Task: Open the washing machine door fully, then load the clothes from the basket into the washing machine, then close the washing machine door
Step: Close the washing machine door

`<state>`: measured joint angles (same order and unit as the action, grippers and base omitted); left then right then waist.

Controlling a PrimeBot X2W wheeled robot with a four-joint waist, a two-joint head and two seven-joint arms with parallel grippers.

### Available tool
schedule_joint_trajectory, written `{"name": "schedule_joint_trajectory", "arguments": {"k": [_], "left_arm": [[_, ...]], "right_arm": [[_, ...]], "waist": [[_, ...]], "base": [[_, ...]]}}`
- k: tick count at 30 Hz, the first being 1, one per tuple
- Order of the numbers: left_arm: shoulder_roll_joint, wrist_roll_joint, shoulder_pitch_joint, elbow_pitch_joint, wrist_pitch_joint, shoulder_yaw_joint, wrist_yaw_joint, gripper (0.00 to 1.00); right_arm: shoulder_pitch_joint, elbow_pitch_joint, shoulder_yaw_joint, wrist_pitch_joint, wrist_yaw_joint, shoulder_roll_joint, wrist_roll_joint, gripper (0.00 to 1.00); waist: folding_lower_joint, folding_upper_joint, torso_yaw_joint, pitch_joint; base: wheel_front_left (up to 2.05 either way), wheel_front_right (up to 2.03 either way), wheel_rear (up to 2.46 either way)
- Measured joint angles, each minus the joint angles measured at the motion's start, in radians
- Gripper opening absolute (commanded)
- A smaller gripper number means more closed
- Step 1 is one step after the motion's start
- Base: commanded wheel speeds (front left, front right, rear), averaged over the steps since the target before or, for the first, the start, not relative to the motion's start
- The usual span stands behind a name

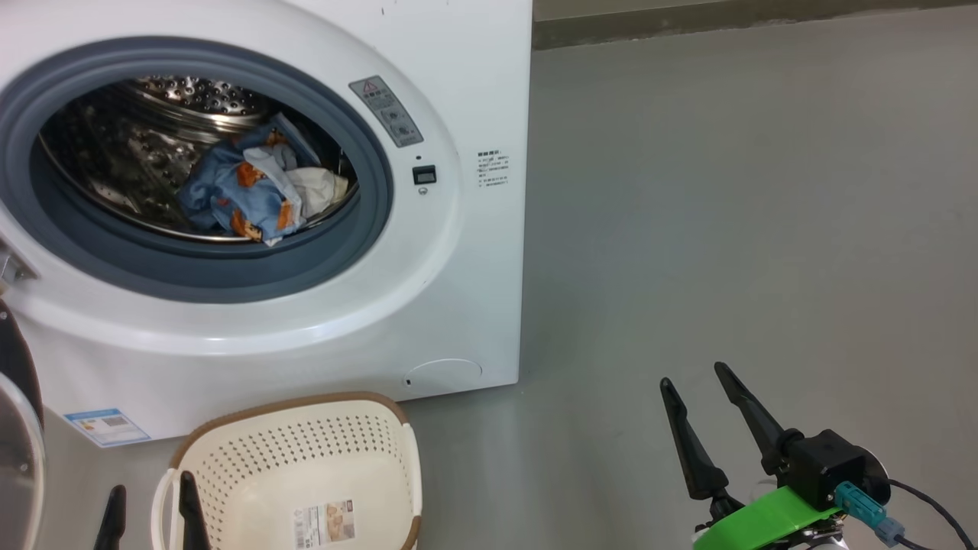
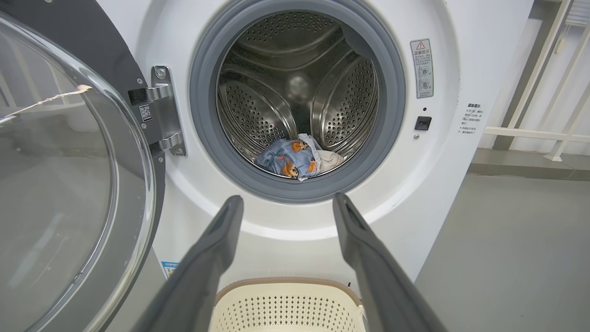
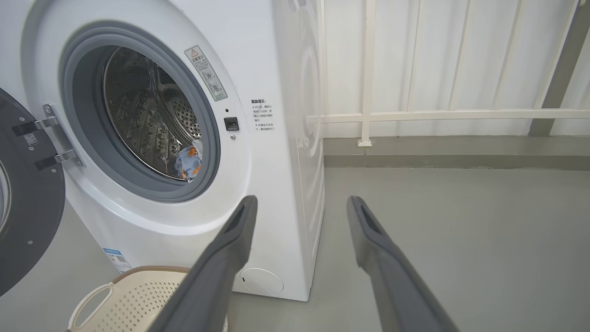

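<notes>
The white washing machine (image 1: 458, 290) stands with its door (image 2: 69, 184) swung wide to the left on its hinge. The clothes (image 1: 256, 191), light-blue bear-print fabric with some cream cloth, lie at the front of the steel drum, also seen as clothes (image 2: 297, 159) in the left wrist view. On the floor before the machine sits the basket (image 1: 290, 403), with just a label on its bottom. My left gripper (image 2: 286, 198) is open above the basket, pointing at the drum mouth. Off to the right over bare floor, my right gripper (image 1: 694, 376) is open with nothing in it.
Grey floor (image 1: 726, 229) stretches to the right of the machine. A white railing (image 3: 368, 115) runs along a low curb behind it. The open door's black rim (image 1: 15, 367) juts in at the head view's left edge, close to the basket.
</notes>
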<state>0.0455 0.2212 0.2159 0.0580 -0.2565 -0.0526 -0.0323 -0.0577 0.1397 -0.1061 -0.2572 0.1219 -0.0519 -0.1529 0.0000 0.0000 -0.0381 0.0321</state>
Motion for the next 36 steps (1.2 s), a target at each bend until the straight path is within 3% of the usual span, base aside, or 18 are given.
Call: {"name": "schedule_joint_trajectory", "arguments": {"k": [18, 36], "left_arm": [[0.000, 0.001, -0.001, 0.011, 0.000, 0.008, 0.000, 1.00], [0.000, 0.019, 0.000, 0.006, 0.000, 0.016, 0.002, 1.00]], "right_arm": [[0.000, -0.001, 0.004, 0.000, 0.000, 0.000, -0.002, 1.00], [0.014, -0.010, 0.010, 0.000, 0.000, 0.000, 0.000, 1.00]], "waist": [[0.0000, 0.0000, 0.000, -0.001], [0.0000, 0.0000, 0.029, -0.017]], "base": [[-1.60, 1.60, 0.00], [-0.17, 0.17, 0.00]]}}
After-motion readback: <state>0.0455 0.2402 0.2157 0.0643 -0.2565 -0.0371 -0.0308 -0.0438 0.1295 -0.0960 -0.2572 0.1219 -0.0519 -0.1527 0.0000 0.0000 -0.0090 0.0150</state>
